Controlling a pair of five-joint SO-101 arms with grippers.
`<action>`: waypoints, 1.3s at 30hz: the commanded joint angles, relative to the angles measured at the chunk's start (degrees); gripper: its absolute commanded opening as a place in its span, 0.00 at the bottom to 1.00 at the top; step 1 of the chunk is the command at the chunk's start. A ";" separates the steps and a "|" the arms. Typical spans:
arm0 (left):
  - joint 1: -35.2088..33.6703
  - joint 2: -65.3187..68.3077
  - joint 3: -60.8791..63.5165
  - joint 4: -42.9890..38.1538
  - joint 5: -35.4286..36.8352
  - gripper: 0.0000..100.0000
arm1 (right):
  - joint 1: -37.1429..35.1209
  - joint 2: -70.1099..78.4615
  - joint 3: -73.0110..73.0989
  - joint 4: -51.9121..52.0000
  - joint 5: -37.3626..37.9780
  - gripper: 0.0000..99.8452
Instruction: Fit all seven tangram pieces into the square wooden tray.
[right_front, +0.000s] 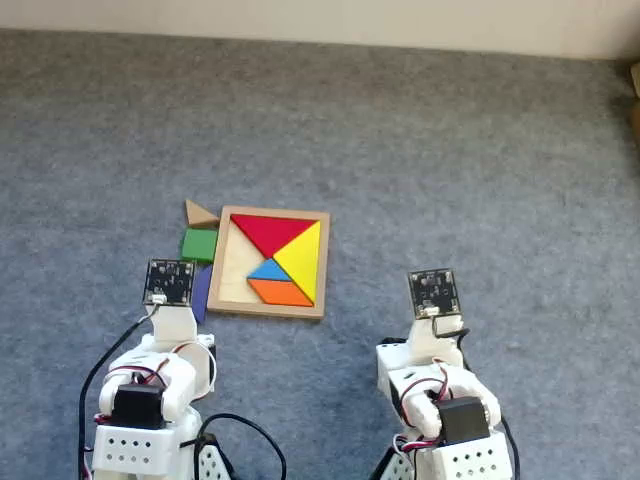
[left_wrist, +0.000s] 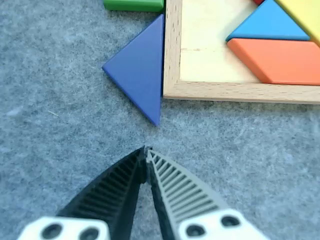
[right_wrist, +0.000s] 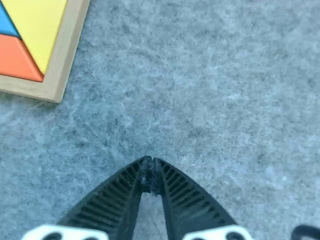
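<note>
Tray part filled; blue triangle lies outside, flush against its rim. Left gripper, near it, and right gripper both pinched together, empty. Best: part left jaws, grip triangle across its slanted edges, lift over rim.

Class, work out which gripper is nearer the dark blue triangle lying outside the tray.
Left. The left gripper lies just short of the blue triangle; the right gripper is past the opposite side of the tray.
</note>
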 joint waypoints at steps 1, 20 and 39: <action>-0.75 -1.10 1.19 0.18 -0.09 0.00 | 0.66 -0.75 8.75 0.40 -0.62 0.02; -4.35 -1.10 -7.96 0.18 -0.18 0.00 | 0.66 -0.75 8.75 0.40 -0.53 0.02; -20.53 -0.57 -21.49 -7.30 -21.10 0.00 | 0.75 -0.75 8.75 0.04 -0.53 0.02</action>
